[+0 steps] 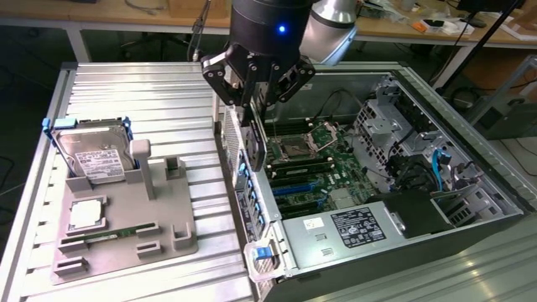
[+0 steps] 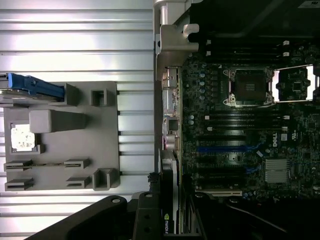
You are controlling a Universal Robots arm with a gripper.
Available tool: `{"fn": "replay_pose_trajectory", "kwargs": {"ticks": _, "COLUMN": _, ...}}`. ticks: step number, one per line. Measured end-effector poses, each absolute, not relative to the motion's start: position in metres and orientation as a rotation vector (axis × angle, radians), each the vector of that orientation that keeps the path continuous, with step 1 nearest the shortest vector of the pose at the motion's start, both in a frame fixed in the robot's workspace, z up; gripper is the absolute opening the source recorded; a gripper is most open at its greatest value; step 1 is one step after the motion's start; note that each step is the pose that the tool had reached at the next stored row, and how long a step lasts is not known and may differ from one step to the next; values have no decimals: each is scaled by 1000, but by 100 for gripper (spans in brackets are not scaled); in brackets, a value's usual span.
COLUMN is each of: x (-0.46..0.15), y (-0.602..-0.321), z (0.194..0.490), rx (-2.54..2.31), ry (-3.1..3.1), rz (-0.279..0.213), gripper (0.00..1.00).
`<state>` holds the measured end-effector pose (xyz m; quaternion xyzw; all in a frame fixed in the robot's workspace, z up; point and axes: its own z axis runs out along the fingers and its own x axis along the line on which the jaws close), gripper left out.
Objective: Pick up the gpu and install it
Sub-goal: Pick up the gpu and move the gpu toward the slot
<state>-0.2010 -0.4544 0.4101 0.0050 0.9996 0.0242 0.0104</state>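
Note:
My gripper [image 1: 256,100] hangs over the rear wall of the open computer case [image 1: 470,189] and is shut on the gpu [image 1: 249,135]. The gpu is a thin dark card held on edge, pointing down toward the motherboard [image 1: 315,160]. In the wrist view the gpu [image 2: 169,172] runs out from between the fingers [image 2: 145,215]. A green logo shows on its edge, and it lies along the case's rear edge beside the blue expansion slots [image 2: 225,149]. I cannot tell whether the card touches a slot.
On the exterior view's left, a grey fixture [image 1: 168,220] on the ribbed table holds a hard drive with blue rails [image 1: 92,151], a processor chip [image 1: 87,214] and a memory stick [image 1: 109,234]. Inside the case are the power supply [image 1: 353,229] and drive cages [image 1: 381,119].

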Motion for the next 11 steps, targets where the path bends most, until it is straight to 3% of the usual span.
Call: {"fn": "replay_pose_trajectory", "kwargs": {"ticks": 11, "x": -187, "y": -454, "z": 410, "rx": 15, "ry": 3121, "rz": 76, "gripper": 27}}
